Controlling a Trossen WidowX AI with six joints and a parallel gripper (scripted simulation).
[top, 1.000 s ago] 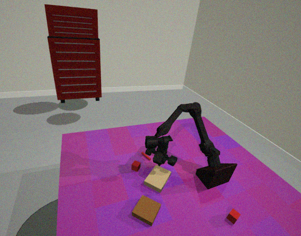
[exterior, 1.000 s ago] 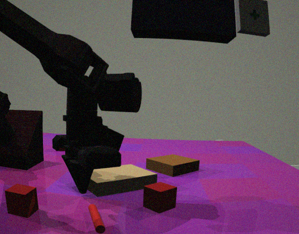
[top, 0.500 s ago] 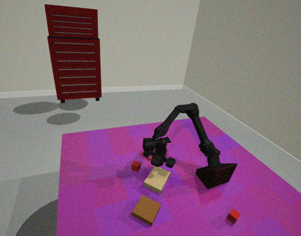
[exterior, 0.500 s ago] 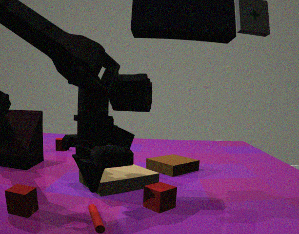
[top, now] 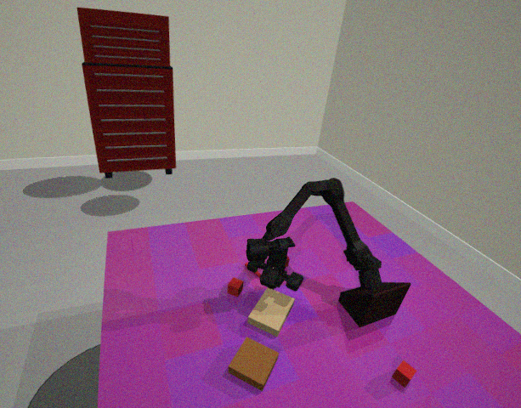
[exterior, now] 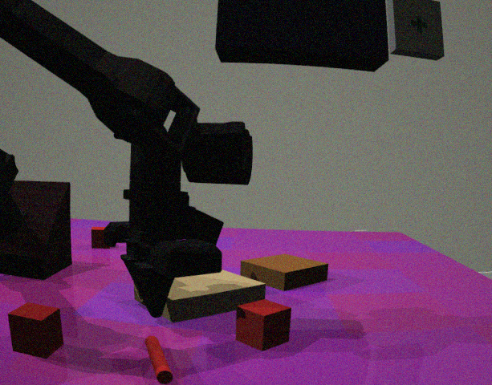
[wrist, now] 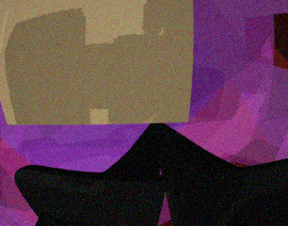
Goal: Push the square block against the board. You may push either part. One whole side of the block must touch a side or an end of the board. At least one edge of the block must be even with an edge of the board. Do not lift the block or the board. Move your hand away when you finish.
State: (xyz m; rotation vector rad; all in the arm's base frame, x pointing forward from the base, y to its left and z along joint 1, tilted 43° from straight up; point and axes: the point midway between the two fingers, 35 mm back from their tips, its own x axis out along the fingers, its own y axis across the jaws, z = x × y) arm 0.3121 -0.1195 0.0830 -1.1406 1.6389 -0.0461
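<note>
The pale rectangular board [top: 268, 309] [exterior: 221, 285] [wrist: 102, 80] lies flat on the table. The brown square block [top: 253, 362] [exterior: 285, 264] lies flat beyond the board's end farther from the gripper, with a gap between them and turned a little against it. My gripper [top: 272, 284] [exterior: 156, 314] [wrist: 156, 130] is shut and empty, pointing down. Its tips are low at the board's near end, close to the right part of that edge in the wrist view, and seem to meet it; actual contact cannot be made out. The block is out of the wrist view.
A red cube [top: 235, 286] [exterior: 263, 325] [wrist: 285, 40] lies close beside the board. Another red cube [exterior: 35, 330] and a red rod [exterior: 157, 358] lie on the gripper's side. A third cube [top: 404, 374] [exterior: 97, 237] lies away from the board, beyond the arm's base.
</note>
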